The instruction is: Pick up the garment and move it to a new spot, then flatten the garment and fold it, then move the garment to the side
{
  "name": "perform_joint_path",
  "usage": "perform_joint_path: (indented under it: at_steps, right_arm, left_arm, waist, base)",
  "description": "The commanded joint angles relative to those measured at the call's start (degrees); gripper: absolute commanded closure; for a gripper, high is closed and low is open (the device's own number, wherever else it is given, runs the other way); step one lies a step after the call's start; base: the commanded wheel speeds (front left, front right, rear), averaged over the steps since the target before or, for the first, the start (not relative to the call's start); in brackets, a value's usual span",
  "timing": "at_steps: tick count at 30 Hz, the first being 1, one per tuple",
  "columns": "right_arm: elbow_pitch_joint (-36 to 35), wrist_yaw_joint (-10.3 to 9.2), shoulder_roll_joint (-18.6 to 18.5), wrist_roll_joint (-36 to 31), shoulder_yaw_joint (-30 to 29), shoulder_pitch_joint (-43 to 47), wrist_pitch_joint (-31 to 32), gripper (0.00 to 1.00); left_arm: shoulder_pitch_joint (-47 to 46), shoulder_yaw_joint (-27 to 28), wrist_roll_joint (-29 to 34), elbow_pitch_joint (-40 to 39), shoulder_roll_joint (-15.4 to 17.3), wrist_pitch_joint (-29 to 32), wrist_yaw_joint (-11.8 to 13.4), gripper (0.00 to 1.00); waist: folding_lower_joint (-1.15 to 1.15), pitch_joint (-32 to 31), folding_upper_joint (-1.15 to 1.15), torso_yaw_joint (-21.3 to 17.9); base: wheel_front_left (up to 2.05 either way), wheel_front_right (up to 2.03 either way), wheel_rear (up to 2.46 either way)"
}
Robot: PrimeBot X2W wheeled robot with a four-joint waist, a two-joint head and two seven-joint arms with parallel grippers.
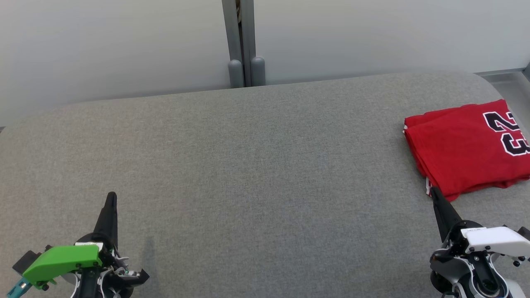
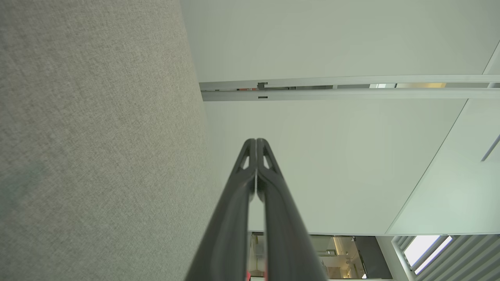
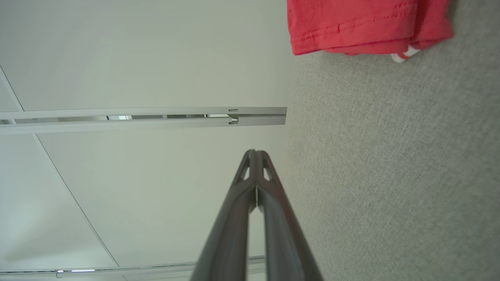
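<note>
The garment [image 1: 463,149] is a red jersey with black and white numbers, folded into a neat stack at the far right of the grey padded table [image 1: 248,165]. Its hemmed edge [image 3: 351,27] lies at the top of the right wrist view. My right gripper [image 1: 434,191] is shut and empty at the lower right, its tip just short of the jersey's near corner. My left gripper [image 1: 112,195] is shut and empty at the lower left, far from the garment. In the wrist views both pairs of fingers, left [image 2: 256,141] and right [image 3: 256,152], are pressed together.
A pale wall runs behind the table, with a grey vertical post [image 1: 242,41] at the middle of the back edge. The table's right end curves away near the jersey, with a grey floor strip [image 1: 509,85] beyond it.
</note>
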Motion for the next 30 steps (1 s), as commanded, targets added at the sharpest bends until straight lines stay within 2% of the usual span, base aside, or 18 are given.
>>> perform_joint_path:
  at_steps: [1,30]
  right_arm:
    - [-0.3,-0.04,-0.3,0.2,-0.1,-0.5,0.1,1.0]
    - [-0.2,-0.04,-0.3,0.2,-0.1,-0.5,0.1,1.0]
  left_arm:
    - [-0.6,0.1,-0.3,-0.1,0.3,0.2,-0.3,1.0]
    - [-0.6,0.1,-0.3,-0.1,0.3,0.2,-0.3,1.0]
  waist:
    - [0.0,0.0,0.0,0.0]
    - [0.0,0.0,0.0,0.0]
  base:
    - [0.0,0.0,0.0]
    - [0.0,0.0,0.0]
